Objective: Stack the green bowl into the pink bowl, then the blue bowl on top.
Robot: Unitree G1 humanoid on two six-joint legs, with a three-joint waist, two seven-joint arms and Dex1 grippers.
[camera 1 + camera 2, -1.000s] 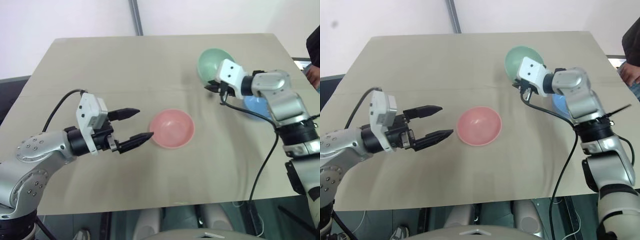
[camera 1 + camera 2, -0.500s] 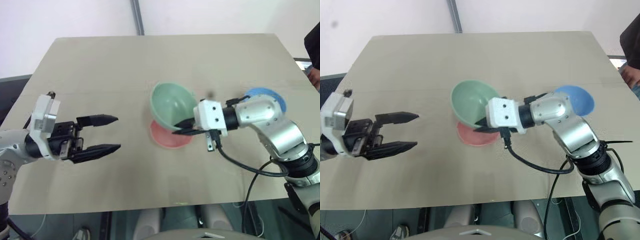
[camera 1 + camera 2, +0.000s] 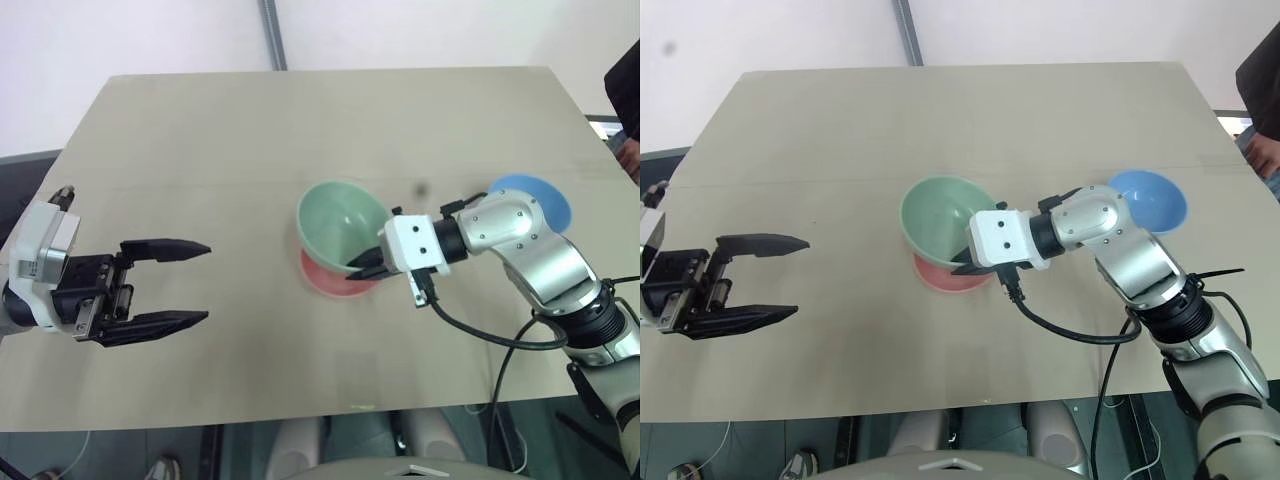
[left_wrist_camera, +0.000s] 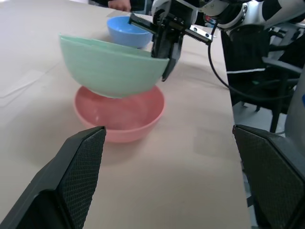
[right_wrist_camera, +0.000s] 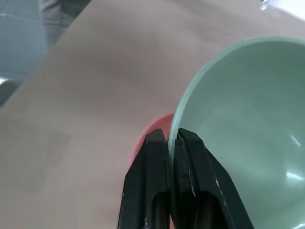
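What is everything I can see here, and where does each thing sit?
Green bowl: one, pale mint, tilted just above the pink bowl, its rim pinched by the right claw.
Pink bowl: one, salmon, mid-table, under the green bowl.
Blue bowl: one, sky blue, on the table's right side, behind the right arm.
Table: one, beige.
Pole: one, grey, behind the table.
Person: one, dark clothing, at the right edge.
Left claw: black, open, over the table's left side.
Right claw: black, gripping the green bowl's rim.
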